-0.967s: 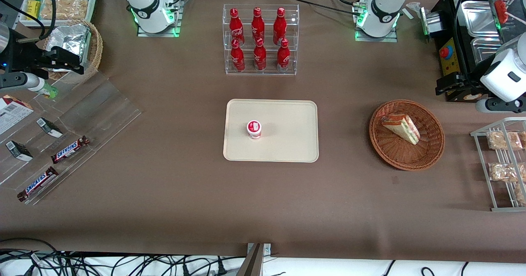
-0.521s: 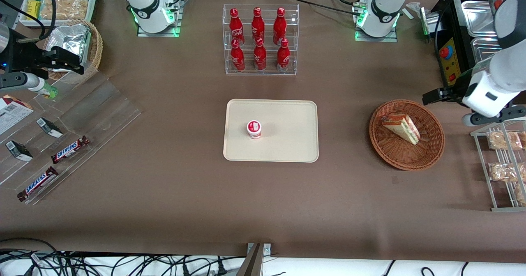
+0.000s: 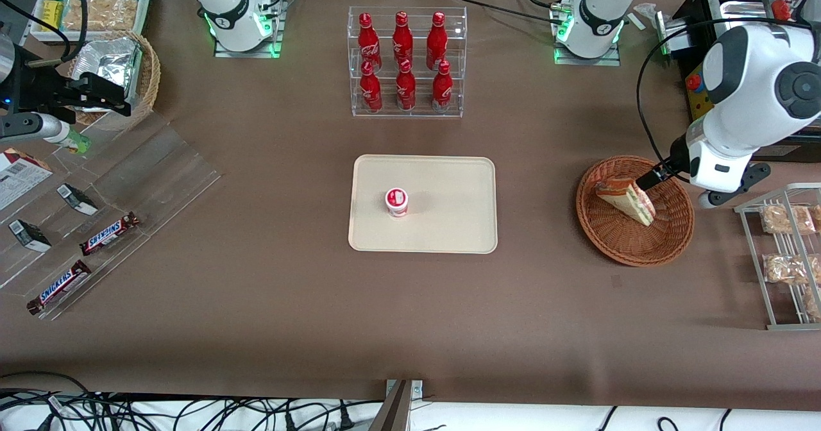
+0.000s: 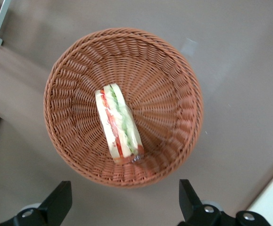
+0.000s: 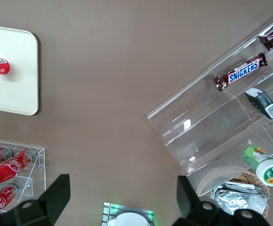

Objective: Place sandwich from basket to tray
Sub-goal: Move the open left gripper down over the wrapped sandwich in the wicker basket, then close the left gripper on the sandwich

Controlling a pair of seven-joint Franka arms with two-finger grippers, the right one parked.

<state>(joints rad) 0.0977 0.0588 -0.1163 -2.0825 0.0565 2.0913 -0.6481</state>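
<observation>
Above the basket [image 3: 635, 211], toward the working arm's end of the table, the gripper [image 4: 122, 207] is positioned with its 2 fingers [image 4: 57, 202] spread wide apart and nothing held between them. Inside the basket [image 4: 169, 89], the sandwich [image 4: 119, 123] is seen lying on its side, untouched by the fingers. At the table's centre, well apart from the basket, the tray [image 3: 449, 226] is located, with 1 small red-and-white cup [image 3: 396, 201] standing on it.
</observation>
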